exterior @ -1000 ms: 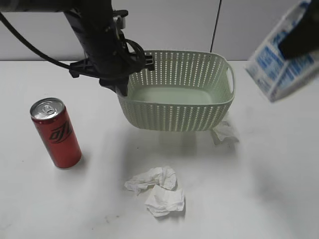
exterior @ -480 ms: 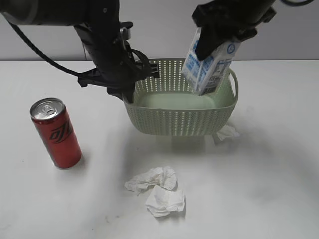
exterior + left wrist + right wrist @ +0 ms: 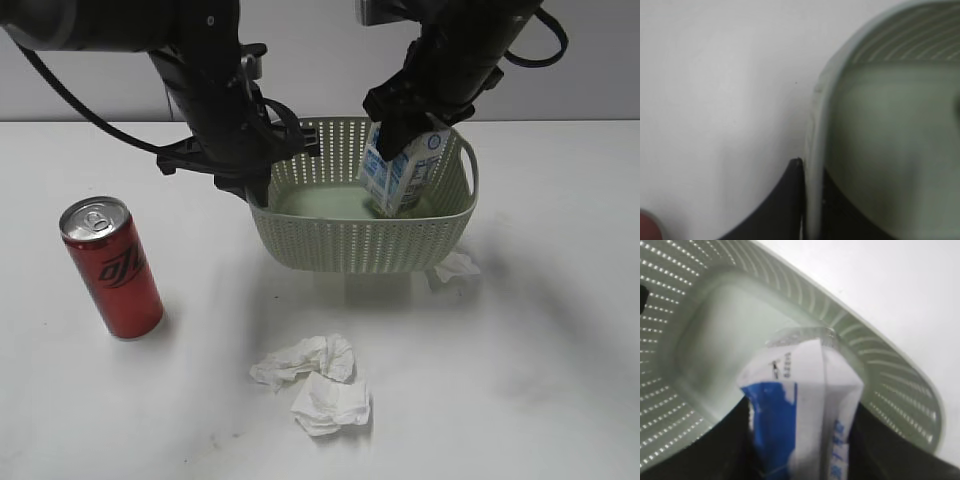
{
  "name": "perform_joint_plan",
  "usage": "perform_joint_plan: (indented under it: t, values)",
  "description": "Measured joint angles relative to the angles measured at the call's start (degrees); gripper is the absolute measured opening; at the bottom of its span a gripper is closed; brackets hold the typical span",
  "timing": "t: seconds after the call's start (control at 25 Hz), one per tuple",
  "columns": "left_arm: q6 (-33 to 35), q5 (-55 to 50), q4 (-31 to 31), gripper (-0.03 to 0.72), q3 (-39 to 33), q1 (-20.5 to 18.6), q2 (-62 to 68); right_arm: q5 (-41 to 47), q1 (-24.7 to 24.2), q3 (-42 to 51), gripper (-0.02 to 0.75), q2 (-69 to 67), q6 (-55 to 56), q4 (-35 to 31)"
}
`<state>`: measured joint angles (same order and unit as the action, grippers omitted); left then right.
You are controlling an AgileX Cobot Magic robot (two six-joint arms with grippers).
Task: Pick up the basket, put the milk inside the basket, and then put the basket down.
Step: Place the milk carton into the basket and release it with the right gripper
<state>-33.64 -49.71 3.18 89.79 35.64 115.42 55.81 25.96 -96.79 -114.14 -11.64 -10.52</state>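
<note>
The pale green basket (image 3: 360, 235) hangs a little above the white table, held by its left rim. My left gripper (image 3: 258, 178) is shut on that rim; in the left wrist view the basket's wall (image 3: 812, 165) runs between the black jaws (image 3: 810, 200). My right gripper (image 3: 405, 125) is shut on the white and blue milk carton (image 3: 400, 175) and holds it tilted inside the basket, its lower end near the floor. In the right wrist view the milk carton (image 3: 805, 405) sits between the jaws (image 3: 800, 440) over the basket floor (image 3: 725, 340).
A red soda can (image 3: 112, 268) stands at the left. Two crumpled tissues (image 3: 315, 380) lie in front of the basket and another tissue (image 3: 452, 268) lies under its right corner.
My right gripper has brought the milk carton from the upper right over the basket and lowered it inside. The basket has shifted slightly to the right in my left gripper.
</note>
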Motion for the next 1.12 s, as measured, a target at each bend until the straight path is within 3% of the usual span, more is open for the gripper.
perform_joint_plan:
  t: [0.4,0.48,0.72,1.12]
  values:
    - [0.0,0.0,0.05,0.007,0.0,0.05,0.0,0.39,0.0,-0.23,0.3,-1.07,-1.46,2.05]
    - [0.0,0.0,0.05,0.007,0.0,0.05,0.0,1.73,0.0,-0.88,0.335,-1.07,-1.92,1.29]
    - [0.58,-1.91,-0.9,0.009,-0.43,0.1,0.53,5.87,0.0,-5.12,0.536,-1.07,-4.33,-1.23]
    - [0.62,-1.31,-0.44,0.009,-0.43,-1.48,0.48,13.38,-1.44,-7.83,0.565,8.5,-3.63,-0.19]
